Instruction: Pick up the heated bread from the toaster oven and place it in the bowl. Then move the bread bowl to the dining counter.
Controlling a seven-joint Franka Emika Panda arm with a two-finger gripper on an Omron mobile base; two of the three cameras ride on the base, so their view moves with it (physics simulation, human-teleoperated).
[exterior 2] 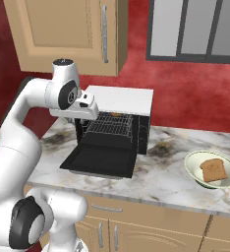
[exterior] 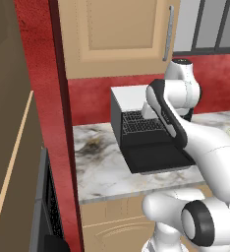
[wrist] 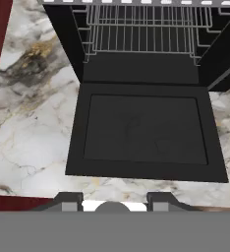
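At three o'clock of the toaster oven [exterior 2: 118,129], another slice of bread [exterior 2: 215,170] is lying in the bowl [exterior 2: 193,167]; gripper [wrist: 114,202] is hovering partly open, holding nothing, over the dropped door [wrist: 144,130].

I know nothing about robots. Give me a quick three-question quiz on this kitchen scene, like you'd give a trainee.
1. True or false: the door of the oven hangs open.
2. What lies in the bowl?
3. Where does the bowl stand? A: on top of the oven. B: on the counter, to the right of the oven. C: inside the oven.

Key: 1 true. 2 a slice of bread. 3 B.
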